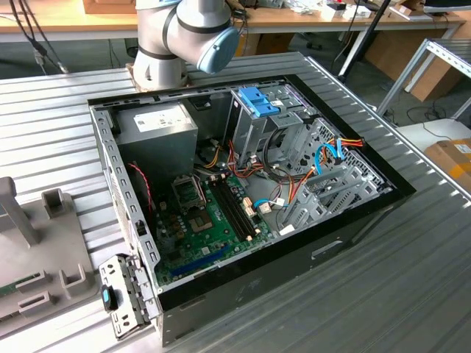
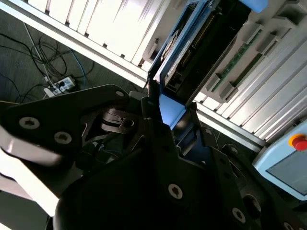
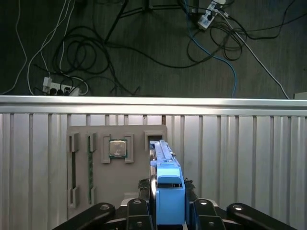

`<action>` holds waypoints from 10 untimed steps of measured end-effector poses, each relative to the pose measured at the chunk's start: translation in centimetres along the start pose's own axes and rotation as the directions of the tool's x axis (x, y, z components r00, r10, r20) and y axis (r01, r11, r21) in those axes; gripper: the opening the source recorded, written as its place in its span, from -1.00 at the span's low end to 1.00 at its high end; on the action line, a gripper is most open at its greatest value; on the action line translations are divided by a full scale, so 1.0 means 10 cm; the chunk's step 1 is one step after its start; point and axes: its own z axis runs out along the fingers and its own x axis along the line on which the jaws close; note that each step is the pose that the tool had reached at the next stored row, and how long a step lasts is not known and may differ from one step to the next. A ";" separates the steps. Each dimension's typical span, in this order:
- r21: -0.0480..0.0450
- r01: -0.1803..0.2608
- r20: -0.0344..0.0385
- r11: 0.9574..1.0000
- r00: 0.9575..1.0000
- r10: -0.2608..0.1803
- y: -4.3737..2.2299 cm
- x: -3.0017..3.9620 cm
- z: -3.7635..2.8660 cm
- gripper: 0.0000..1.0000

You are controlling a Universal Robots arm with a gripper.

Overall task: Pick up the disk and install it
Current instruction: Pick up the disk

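Disk (image 3: 166, 184) stands on edge, clamped in my gripper (image 3: 169, 208) over the grey holder tray (image 3: 96, 139) on the surface (image 3: 240, 153), not yet fitted into the open computer case (image 1: 280, 287).

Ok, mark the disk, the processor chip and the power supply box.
disk (image 3: 170, 191), first wrist view, on its light-blue carrier end.
processor chip (image 3: 117, 148), first wrist view, middle of its metal lid.
power supply box (image 1: 157, 118), exterior view, on its white sticker.
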 end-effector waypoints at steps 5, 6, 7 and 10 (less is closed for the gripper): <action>0.000 0.000 0.000 1.000 1.000 0.000 0.003 -0.006 -0.241 -0.26; 0.000 0.000 0.000 1.000 1.000 0.000 0.004 -0.008 -0.297 -0.26; 0.000 0.000 0.000 1.000 1.000 0.000 0.004 -0.009 -0.337 -0.26; 0.001 0.000 0.000 1.000 1.000 0.000 0.006 -0.013 -0.498 -0.26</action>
